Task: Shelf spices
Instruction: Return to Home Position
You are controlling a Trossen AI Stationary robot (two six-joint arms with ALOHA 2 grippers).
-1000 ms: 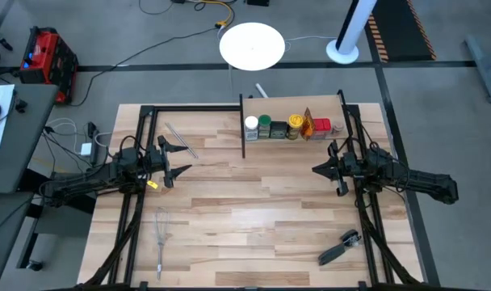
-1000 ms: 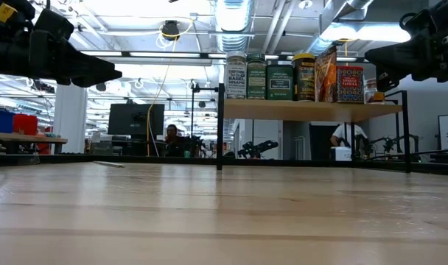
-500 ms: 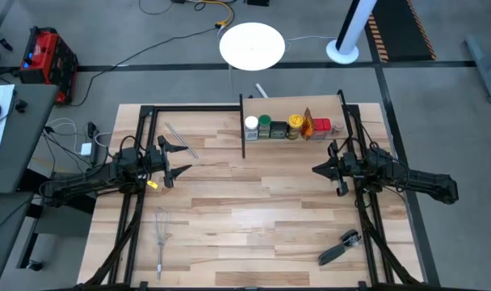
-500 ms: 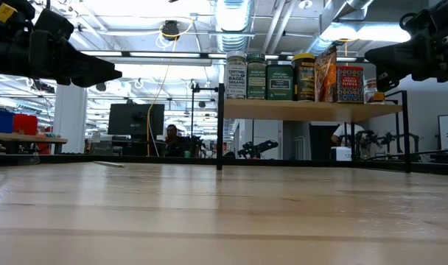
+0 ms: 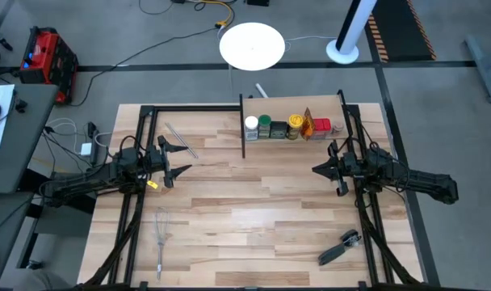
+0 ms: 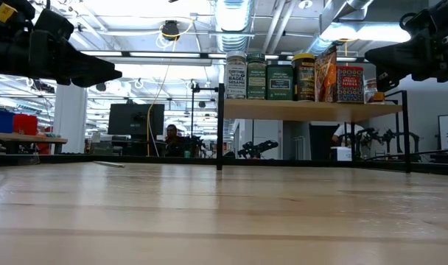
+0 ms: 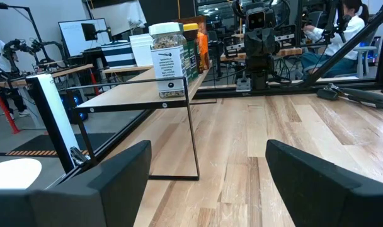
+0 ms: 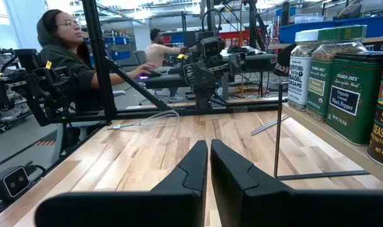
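Observation:
Several spices stand upright in a row on the shelf, a pale board on thin black posts at the table's far side: a white-capped jar, a green-capped jar, a dark square tin, a yellow-capped jar, an orange one and a red tin. The low view shows them side by side on the board. My left gripper hangs open over the table's left part. My right gripper hangs shut just on the near side of the shelf's right end.
A wire whisk lies near the front left and a black-handled tool near the front right. A thin metal utensil lies at the far left. The middle of the wooden table is bare. People sit beyond the table.

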